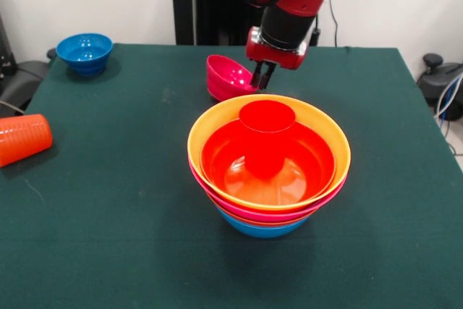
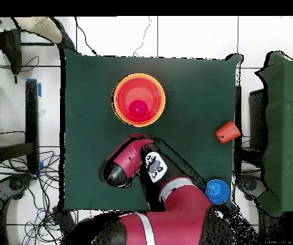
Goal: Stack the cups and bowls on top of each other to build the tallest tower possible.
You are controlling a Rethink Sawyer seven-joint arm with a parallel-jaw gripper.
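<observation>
Tumbler in ribbed orange [image 1: 23,138] is seen lying on its side at nine o'clock on the tabletop [image 1: 108,200]. The tower [image 1: 268,164] stands central. At twelve o'clock, the magenta bowl's [image 1: 226,76] rim is pinched by the nearly closed pincer [image 1: 262,75].

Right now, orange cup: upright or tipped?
Tipped. The orange cup lies on its side at the table edge, ribbed wall showing.

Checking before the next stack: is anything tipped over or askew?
Yes: the orange cup lies on its side at the table's edge, and the magenta bowl is tilted at the tool.
</observation>
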